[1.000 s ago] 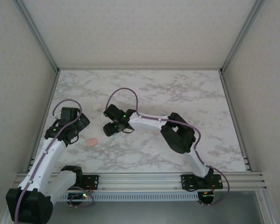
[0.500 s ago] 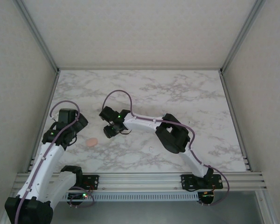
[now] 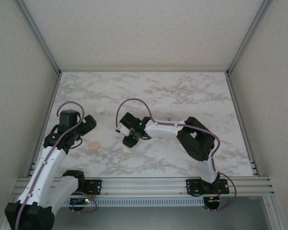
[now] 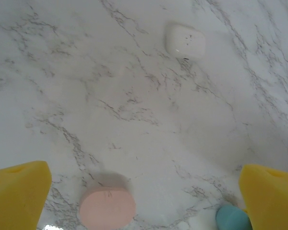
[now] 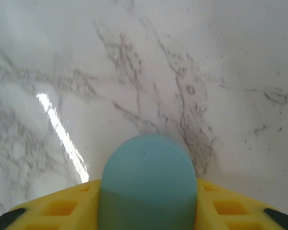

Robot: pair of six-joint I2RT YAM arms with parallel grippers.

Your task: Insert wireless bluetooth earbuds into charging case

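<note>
Marble tabletop [image 3: 192,96]: white with grey veining, bounded by pale walls and aluminium rails.
Left gripper [image 3: 86,125]: near the table's left edge; jaws spread wide, with nothing between them; yellow foam pads [image 4: 19,191] at the two lower corners of the left wrist view.
Right gripper [image 3: 128,140]: near the middle of the table, somewhat left of centre; jaws narrowed onto the teal case.
Teal case [image 5: 148,177]: smooth and round-ended, clamped at both flanks by yellow pads, its rounded end pointing away from the wrist, with marble behind it.
Pink case [image 3: 94,144]: salmon oval lying flat on the marble, just to the near side of the left gripper; in the left wrist view, low between the two pads and touching neither.
White case [image 4: 185,40]: rounded, flat on the marble, well apart from the pink case on its far side.
Teal piece [image 4: 233,218]: rounded, cut off by the lower frame edge, just beside the right-hand pad; bud or case cannot be told.
Small teal bud [image 3: 169,118]: tiny dot on the marble beyond the right forearm, apart from every case; too small for detail.
Pale speck [image 3: 155,153]: on the marble to the near side of the right arm; identity cannot be told.
</note>
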